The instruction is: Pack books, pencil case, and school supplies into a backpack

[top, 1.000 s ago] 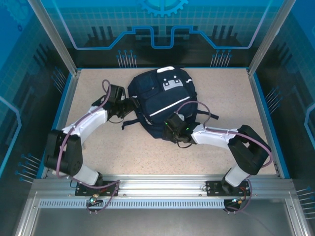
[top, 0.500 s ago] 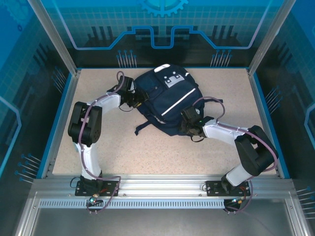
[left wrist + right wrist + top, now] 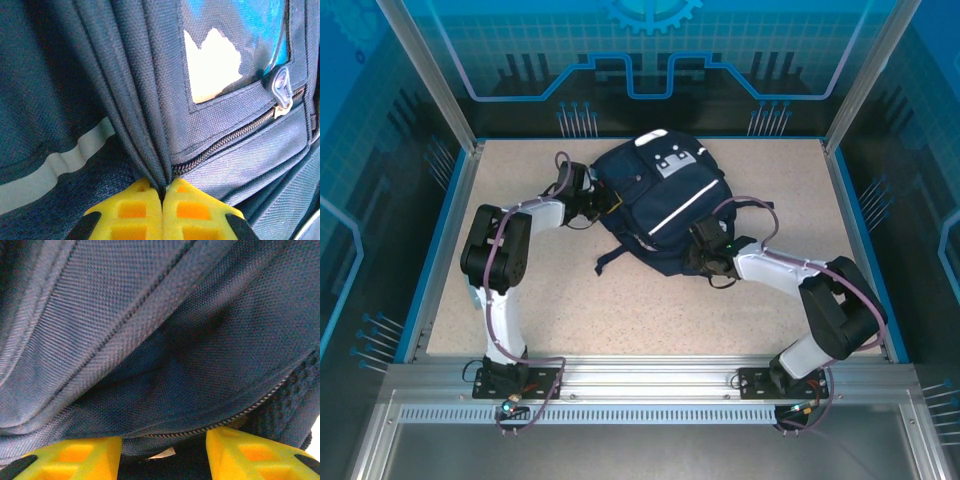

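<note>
Left gripper (image 3: 162,200) pinched together on a backpack (image 3: 660,205) fold. Right gripper (image 3: 162,455) fingers apart at its edge; grip unclear. Contents hidden; packing progress undeterminable, probably repositioning.

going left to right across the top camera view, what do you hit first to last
left arm's elbow → left gripper at the pack's left edge → backpack → right gripper at its lower right edge → right arm's elbow

The backpack (image 3: 165,340) crowds the right claw (image 3: 162,452), hiding whether it grips anything.
</note>
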